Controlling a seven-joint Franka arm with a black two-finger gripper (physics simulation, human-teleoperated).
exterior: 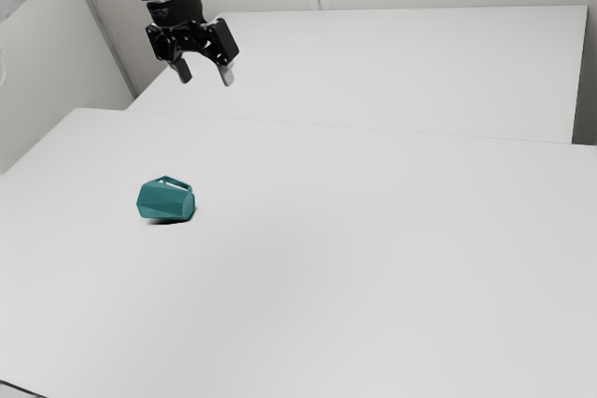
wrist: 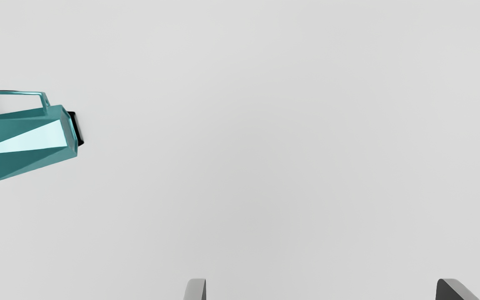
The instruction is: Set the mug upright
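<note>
The gripper (exterior: 205,79), fingers spread and pointing downward, is held above the desk (exterior: 373,258), well apart from the overturned teal mug (exterior: 166,200).

Open air separates the raised pincer (exterior: 206,80) from the worktop (exterior: 373,258), with free room around the mug (exterior: 166,202). Lying on its side, the mug is a low obstacle, its handle (wrist: 45,102) sticking out from the body.
</note>
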